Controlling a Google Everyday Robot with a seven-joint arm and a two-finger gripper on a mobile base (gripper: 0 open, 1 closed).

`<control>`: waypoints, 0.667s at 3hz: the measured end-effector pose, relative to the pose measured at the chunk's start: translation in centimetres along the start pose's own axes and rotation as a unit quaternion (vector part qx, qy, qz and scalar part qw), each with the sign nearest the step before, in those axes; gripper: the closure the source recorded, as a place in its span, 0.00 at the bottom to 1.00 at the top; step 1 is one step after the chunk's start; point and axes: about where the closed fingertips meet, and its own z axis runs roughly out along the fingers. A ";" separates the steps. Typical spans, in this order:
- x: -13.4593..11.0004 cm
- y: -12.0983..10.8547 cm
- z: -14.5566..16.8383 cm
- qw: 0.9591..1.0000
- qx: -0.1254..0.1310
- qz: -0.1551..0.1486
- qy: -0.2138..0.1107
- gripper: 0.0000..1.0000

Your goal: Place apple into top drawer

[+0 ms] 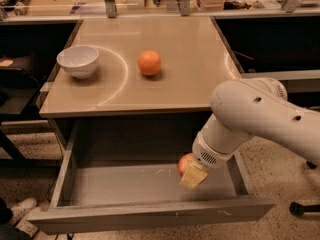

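The top drawer (120,186) is pulled open below the table, with a scuffed grey floor and a flat front panel. My gripper (192,173) reaches down into the drawer's right half and is shut on the apple (185,163), a small red and yellowish fruit held just above the drawer floor. One yellowish finger (192,177) shows in front of the apple. My white arm covers the drawer's right rear corner.
A plain orange fruit (149,63) sits in the middle of the tan table top (190,64). A white bowl (78,61) stands at the table's left. Dark shelves flank the table. A shoe shows at the bottom left.
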 end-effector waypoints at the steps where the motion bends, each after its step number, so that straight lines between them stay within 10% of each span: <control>1: -1.5 -1.1 2.4 0.999 0.025 0.017 -0.017 1.00; 2: -3.4 -3.2 3.9 0.997 0.049 0.034 -0.045 1.00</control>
